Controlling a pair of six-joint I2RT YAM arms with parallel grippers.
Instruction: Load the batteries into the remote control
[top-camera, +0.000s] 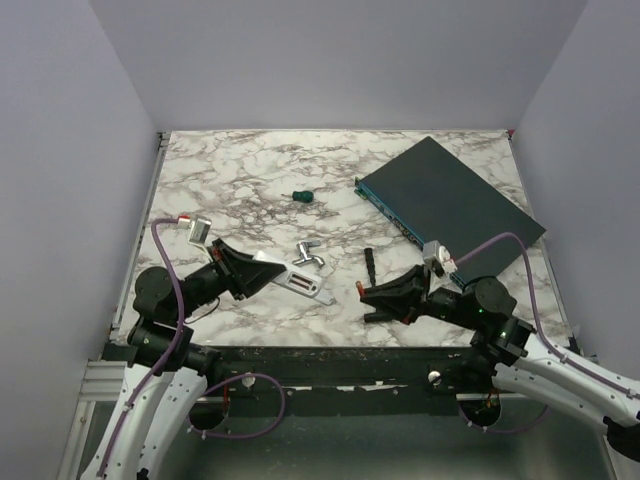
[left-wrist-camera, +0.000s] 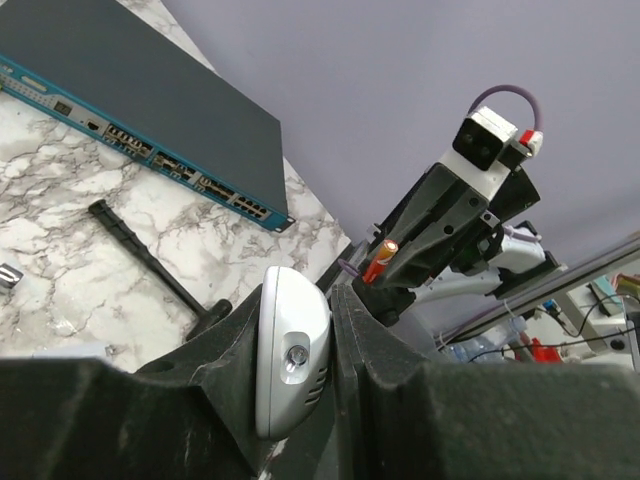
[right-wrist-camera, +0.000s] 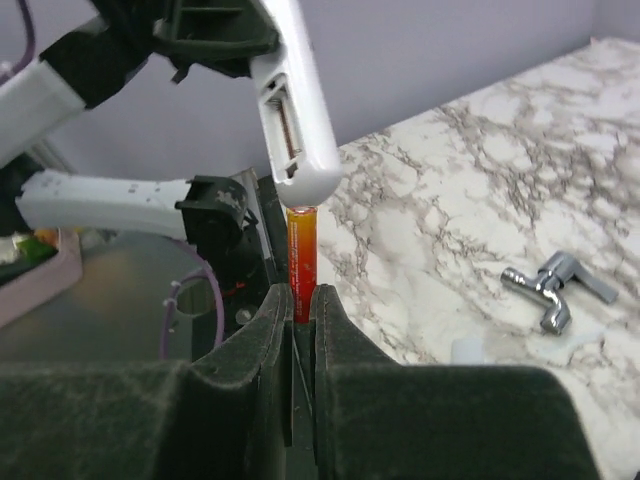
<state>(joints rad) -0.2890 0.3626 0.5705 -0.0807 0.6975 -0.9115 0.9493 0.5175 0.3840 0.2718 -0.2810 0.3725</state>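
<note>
Above the marble desk, well clear of the teal box, the left tool was clamped on the white remote control (held off the surface); the right tool pinched the orange battery near the remote's end.

You have one remote control in view, a white handset, and only one battery that shows, a thin orange-red cylinder. Count one dark teal flat box, one stubby green-handled screwdriver, one silver bent metal piece and one slim black rod. That makes a single item of each kind for you, with no pair among them. You are working with two arms, so two hands: one left hand and one right hand. Under it all you have one table, marble-patterned.
</note>
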